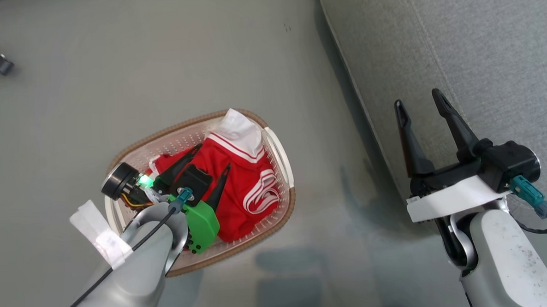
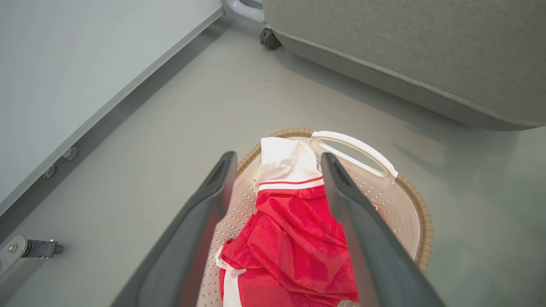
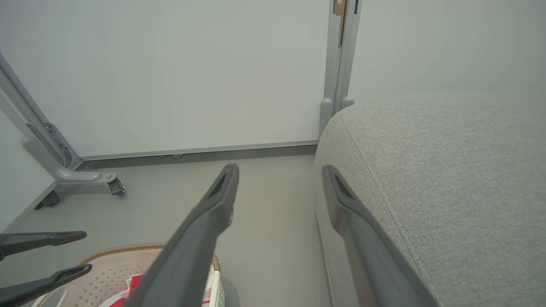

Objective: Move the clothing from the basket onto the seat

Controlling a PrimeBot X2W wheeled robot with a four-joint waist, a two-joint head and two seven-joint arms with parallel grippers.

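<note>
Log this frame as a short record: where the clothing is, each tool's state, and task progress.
clothing: red and white sportswear, piled in the basket
basket: on the floor, beside the seat
left tool: open, over the clothing, nothing gripped
right tool: open, empty, at the seat's edge
progress: no clothing on the visible part of the seat yet

Right tool [image 3: 280, 170] fingers spread above floor [image 3: 273, 238], beside grey seat [image 3: 448, 170] edge; basket [image 3: 115, 264] holding red clothing [image 3: 132, 283] lower left.
</note>
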